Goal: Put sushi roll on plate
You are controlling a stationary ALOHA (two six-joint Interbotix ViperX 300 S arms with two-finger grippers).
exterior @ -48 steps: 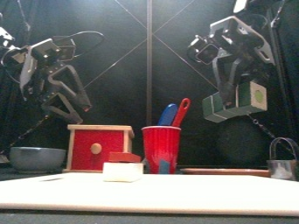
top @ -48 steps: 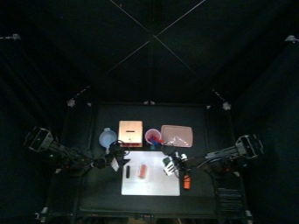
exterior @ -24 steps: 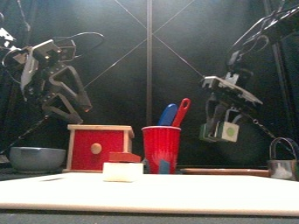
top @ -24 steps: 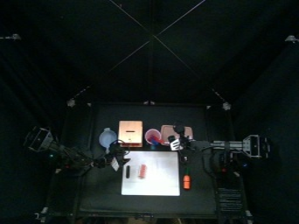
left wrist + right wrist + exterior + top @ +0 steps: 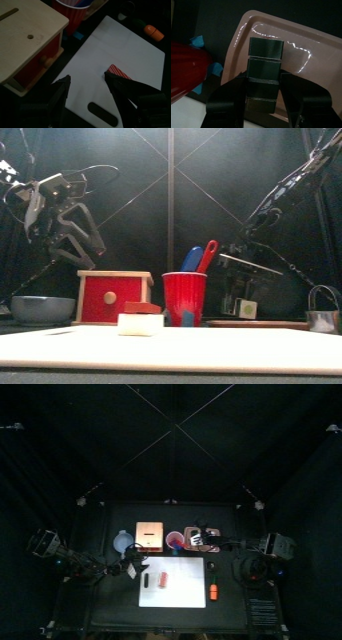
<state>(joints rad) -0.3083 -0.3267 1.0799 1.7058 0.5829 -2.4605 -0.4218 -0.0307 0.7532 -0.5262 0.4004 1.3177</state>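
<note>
Black curtains, white mat, right gripper holding dark blocks above plate, left gripper open.

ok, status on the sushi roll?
Right gripper clamped on roll, low over plate; contact unclear. Left gripper open, empty, over white board. Red cup beside plate, not blocking.
</note>
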